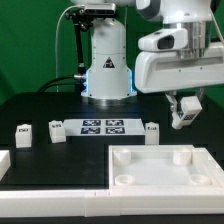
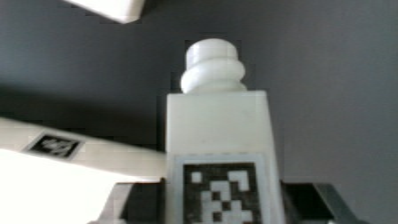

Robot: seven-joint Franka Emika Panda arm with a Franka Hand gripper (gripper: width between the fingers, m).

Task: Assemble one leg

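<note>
My gripper (image 1: pixel 183 110) hangs above the table on the exterior view's right, over the far right corner of the white panel (image 1: pixel 150 170). It is shut on a leg (image 1: pixel 182 114), a small white block held tilted in the air. In the wrist view the leg (image 2: pixel 219 125) stands between the dark fingers (image 2: pixel 139 203), with its tag facing the camera and its rounded peg pointing away from the gripper (image 2: pixel 222 208). Three more legs stand on the black table: two at the left (image 1: pixel 22 133) (image 1: pixel 57 130) and one to the right of the marker board (image 1: pixel 151 131).
The marker board (image 1: pixel 105 126) lies in the middle in front of the robot base (image 1: pixel 108 60). The panel has round corner sockets and fills the front right. A white piece (image 1: pixel 4 160) lies at the front left edge. A white strip with a tag (image 2: pixel 57 145) shows in the wrist view.
</note>
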